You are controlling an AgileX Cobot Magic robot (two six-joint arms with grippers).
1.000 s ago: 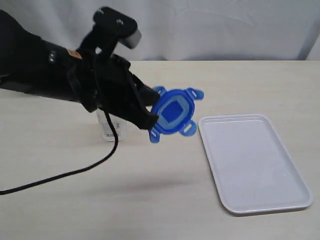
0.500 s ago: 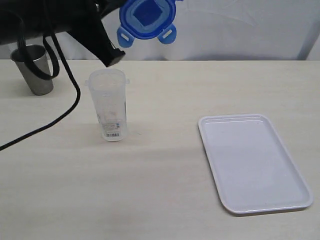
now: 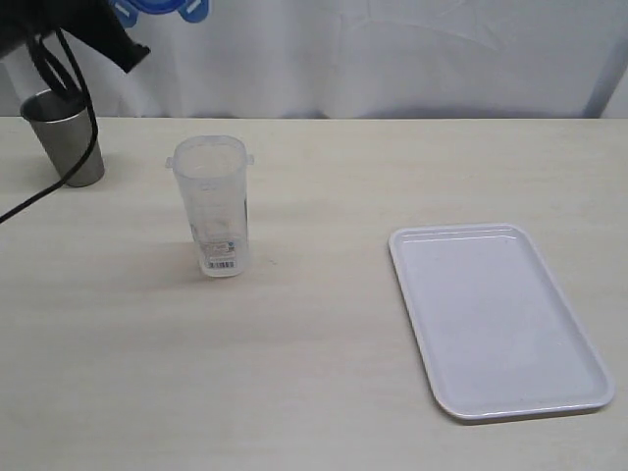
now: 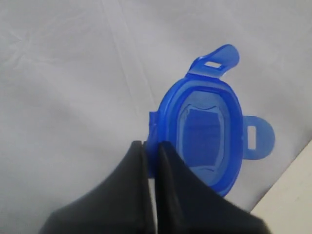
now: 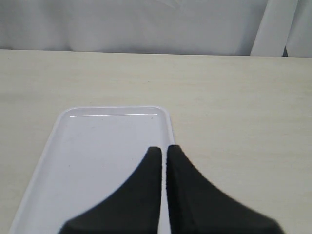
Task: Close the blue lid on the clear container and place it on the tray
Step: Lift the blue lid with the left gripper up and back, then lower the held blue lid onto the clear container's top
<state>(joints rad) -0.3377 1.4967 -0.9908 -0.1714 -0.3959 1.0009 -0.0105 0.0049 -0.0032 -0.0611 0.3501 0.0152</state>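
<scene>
My left gripper (image 4: pixel 150 146) is shut on one flap of the blue lid (image 4: pixel 207 134), holding it high in the air before the white backdrop. In the exterior view only the lid's lower edge (image 3: pixel 157 10) shows at the top left, with the left arm (image 3: pixel 69 29) beside it. The clear container (image 3: pixel 212 206) stands upright and uncovered on the table, left of centre, well below the lid. The white tray (image 3: pixel 500 319) lies bare at the right. My right gripper (image 5: pixel 163 152) is shut on nothing, held out short of the tray.
A steel cup (image 3: pixel 65 137) stands at the back left of the table, behind a black cable (image 3: pixel 74 118) hanging from the left arm. White cloth (image 3: pixel 392 49) backs the table.
My left arm has swung up and to the left with the blue lid, from in front of the container to the top left corner. The container now stands in full view.
</scene>
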